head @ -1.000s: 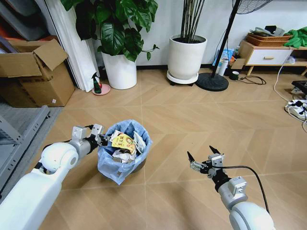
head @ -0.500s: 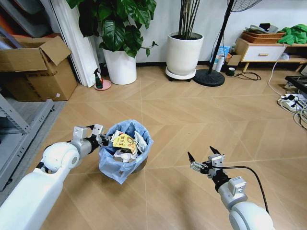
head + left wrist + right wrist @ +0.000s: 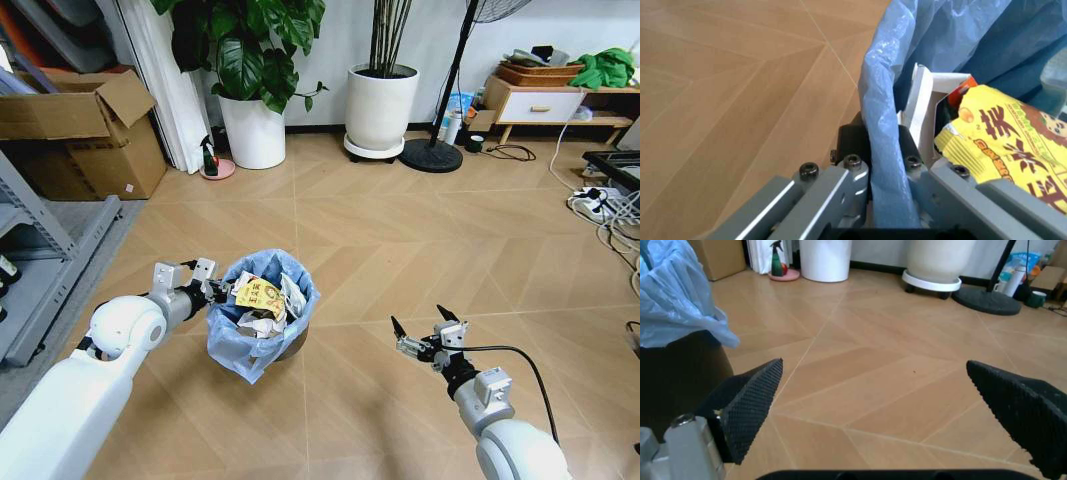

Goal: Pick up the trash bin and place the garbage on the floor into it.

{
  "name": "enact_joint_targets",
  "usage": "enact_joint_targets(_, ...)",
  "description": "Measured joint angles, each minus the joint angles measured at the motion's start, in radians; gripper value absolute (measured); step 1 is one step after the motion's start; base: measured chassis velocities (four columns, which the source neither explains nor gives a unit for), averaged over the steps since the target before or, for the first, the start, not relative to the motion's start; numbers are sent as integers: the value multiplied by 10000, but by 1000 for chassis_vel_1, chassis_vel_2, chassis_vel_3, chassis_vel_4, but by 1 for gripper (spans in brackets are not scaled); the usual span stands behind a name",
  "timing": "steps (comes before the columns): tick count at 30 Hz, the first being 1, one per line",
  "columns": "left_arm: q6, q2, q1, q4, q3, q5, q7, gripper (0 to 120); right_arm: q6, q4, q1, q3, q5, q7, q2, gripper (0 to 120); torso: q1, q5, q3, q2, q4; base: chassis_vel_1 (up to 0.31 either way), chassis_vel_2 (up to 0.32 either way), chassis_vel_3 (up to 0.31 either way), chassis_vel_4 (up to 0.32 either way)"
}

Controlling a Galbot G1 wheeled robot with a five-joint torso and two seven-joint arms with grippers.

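the floor [image 3: 420, 250] is bare around the bin [image 3: 262, 318], which is packed with garbage [image 3: 258, 298]. the bin's bagged rim is clamped by the left gripper [image 3: 213, 290]; the right gripper [image 3: 418, 330] is held spread wide, empty.

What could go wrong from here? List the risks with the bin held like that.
1. The left gripper pinches the trash bin at one side of its rim, partly through the thin blue bag; the liner may tear or slip.
2. The bin looks full, with the yellow wrapper at the top; a tilt might spill garbage back onto the floor.
3. The right gripper hangs open, giving no support.
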Motion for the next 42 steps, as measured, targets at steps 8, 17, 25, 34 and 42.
enact_joint_targets(8,0,27,29,-56,-20,0,0,0,8,3,-10,-8,2,2,-23,100,1,-2,1,0,-1,125,-128,-141,136)
enact_joint_targets(17,0,5,49,-85,-24,-1,-5,0,19,19,-15,-2,39,28,-81,100,0,-1,0,0,1,127,-125,-126,130)
enact_joint_targets(25,0,32,5,-91,-25,-28,-5,0,50,-17,13,-21,125,65,-62,100,-1,-1,0,2,0,62,-70,-76,49)
enact_joint_targets(34,0,10,9,-63,-21,-27,-4,0,128,-65,26,-20,141,60,-29,100,1,-2,2,1,0,-57,8,43,4)
enact_joint_targets(42,0,-21,6,-34,-25,-16,6,0,137,-70,47,-5,152,51,-48,100,0,0,1,1,-1,-49,-61,54,63)
